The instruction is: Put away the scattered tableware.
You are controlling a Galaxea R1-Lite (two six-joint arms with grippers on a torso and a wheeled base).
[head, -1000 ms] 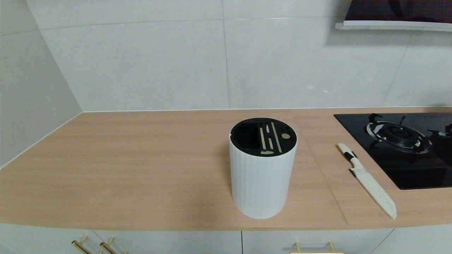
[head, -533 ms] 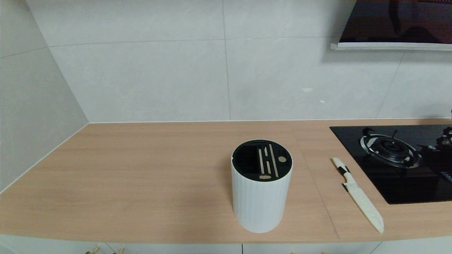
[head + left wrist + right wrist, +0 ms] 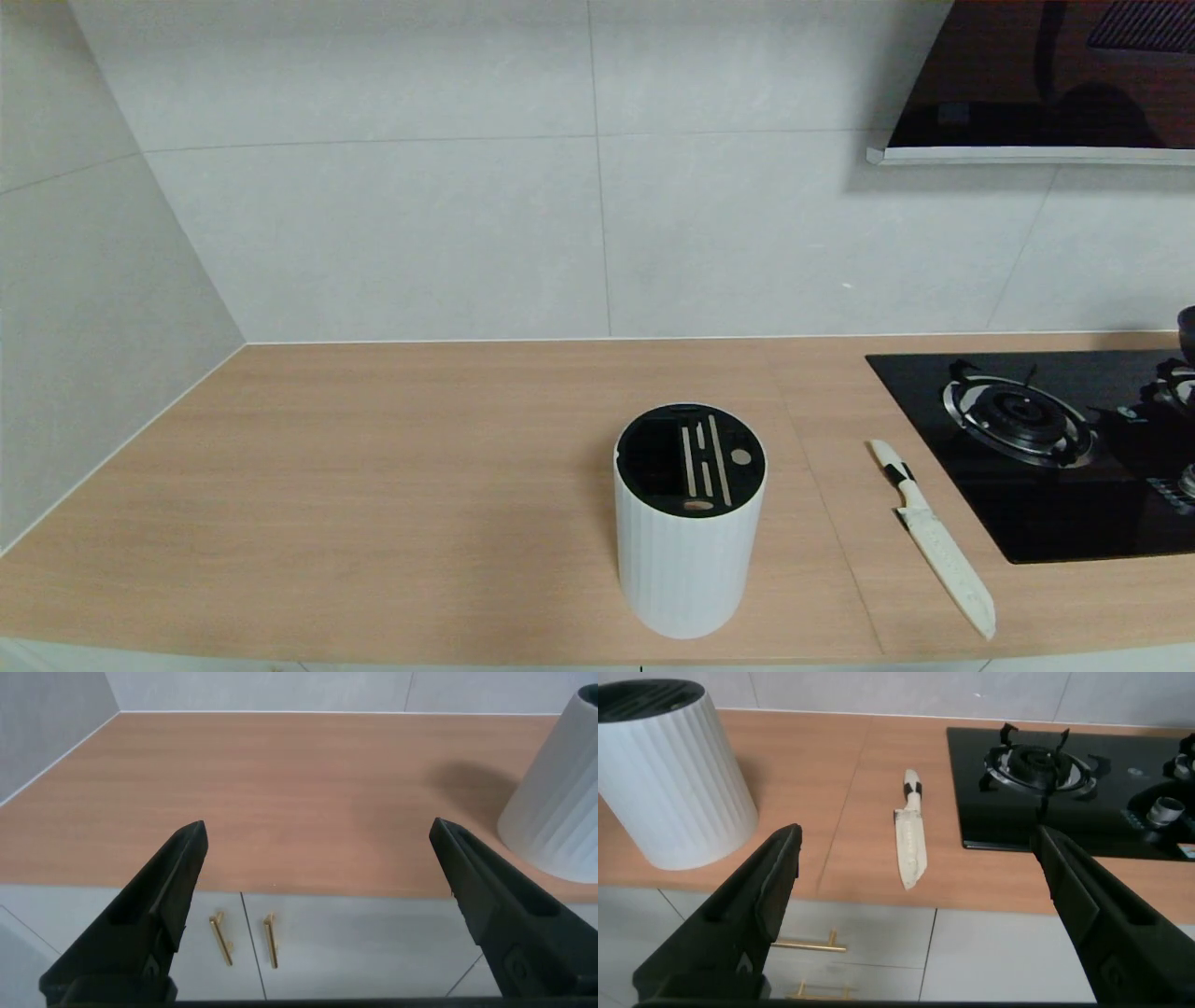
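Knife (image 3: 910,840) lies on counter (image 3: 420,448) between white holder (image 3: 689,532) and hob (image 3: 1008,523), dead ahead of my right gripper (image 3: 917,835), blade end nearest, long axis pointing away. It and left gripper (image 3: 318,833) gape wide, empty

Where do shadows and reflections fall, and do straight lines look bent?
Head view: the knife holder throws a soft shadow leftward on the counter, whose front edge bows; the glossy range hood shows reflections. Left wrist view: the same shadow darkens the counter.

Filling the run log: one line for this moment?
knife: flat on counter | holder: upright | left gripper: open, empty | right gripper: open, empty
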